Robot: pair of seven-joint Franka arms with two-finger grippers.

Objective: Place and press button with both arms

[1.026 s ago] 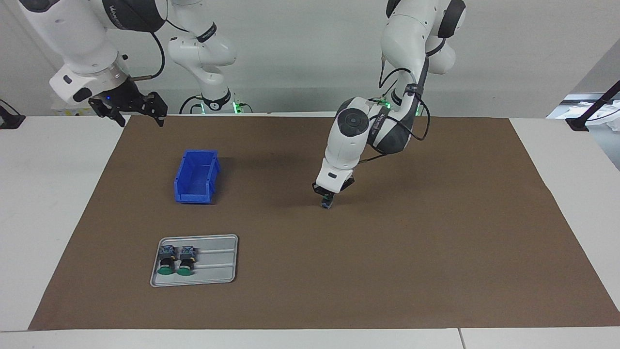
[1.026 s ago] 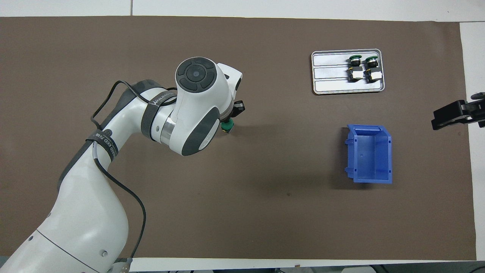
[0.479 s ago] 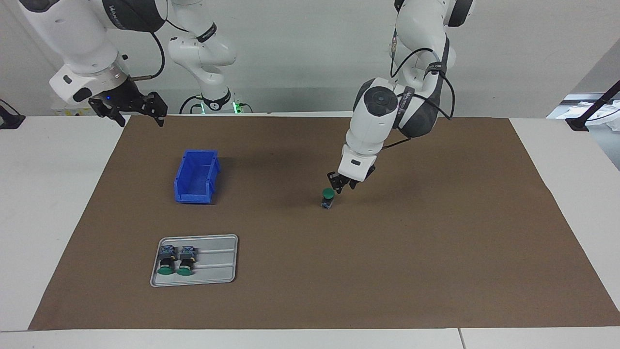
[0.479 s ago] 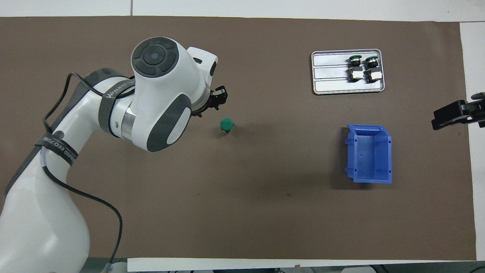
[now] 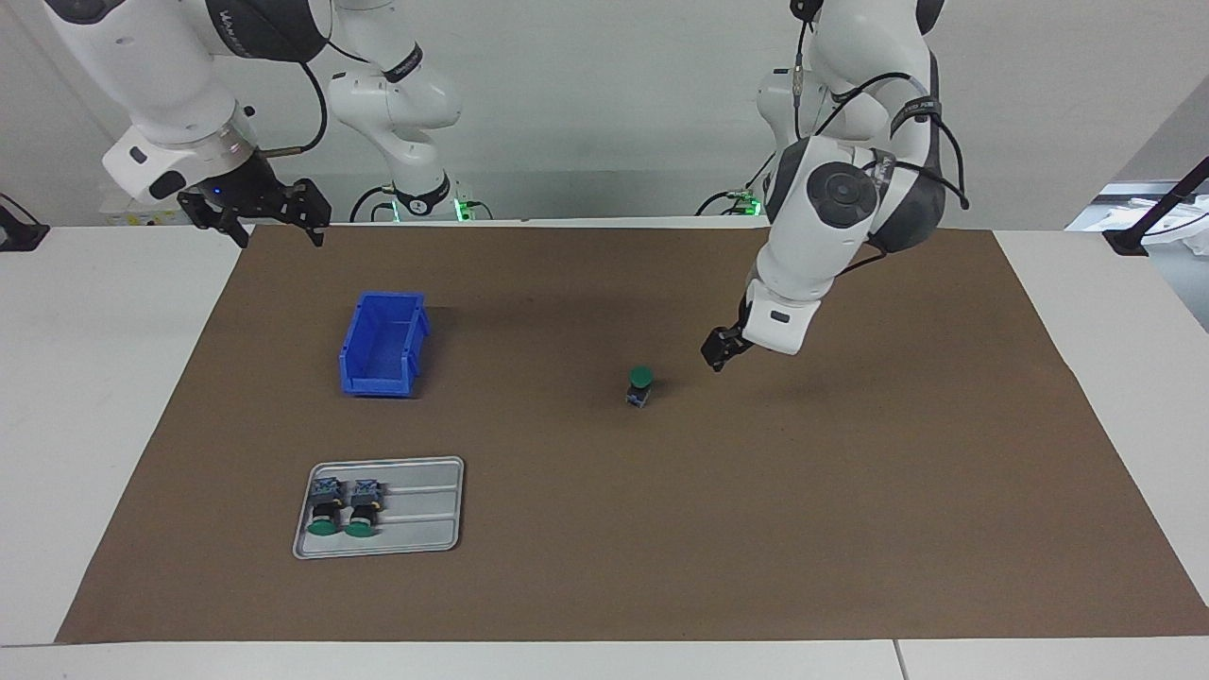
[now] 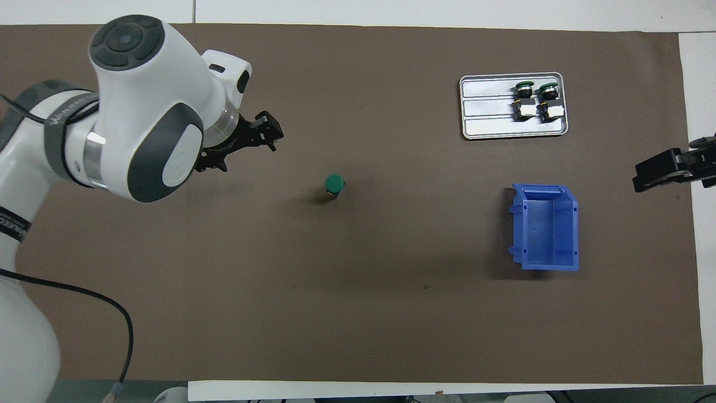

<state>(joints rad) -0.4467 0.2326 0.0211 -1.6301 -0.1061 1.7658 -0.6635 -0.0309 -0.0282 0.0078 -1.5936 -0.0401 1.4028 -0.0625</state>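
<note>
Button (image 5: 640, 385) stands upright on the brown mat (image 5: 850, 491), green cap up, released. Left pincer (image 5: 715, 351) hangs over the mat just beside the button, toward the left arm's end of the bench (image 5: 94, 397), fingers apart and empty. Right pincer (image 5: 255, 210) waits raised over the mat's edge, open and empty. Below it sits a blue bin (image 5: 383, 344); farther from it, a grey tray (image 5: 416, 519) holds two more buttons (image 5: 342, 504).

A green-capped button (image 5: 640, 384) stands on a brown mat (image 5: 850, 491), beside a blue bin (image 5: 383, 345) and a silver-grey tray (image 5: 416, 519).
</note>
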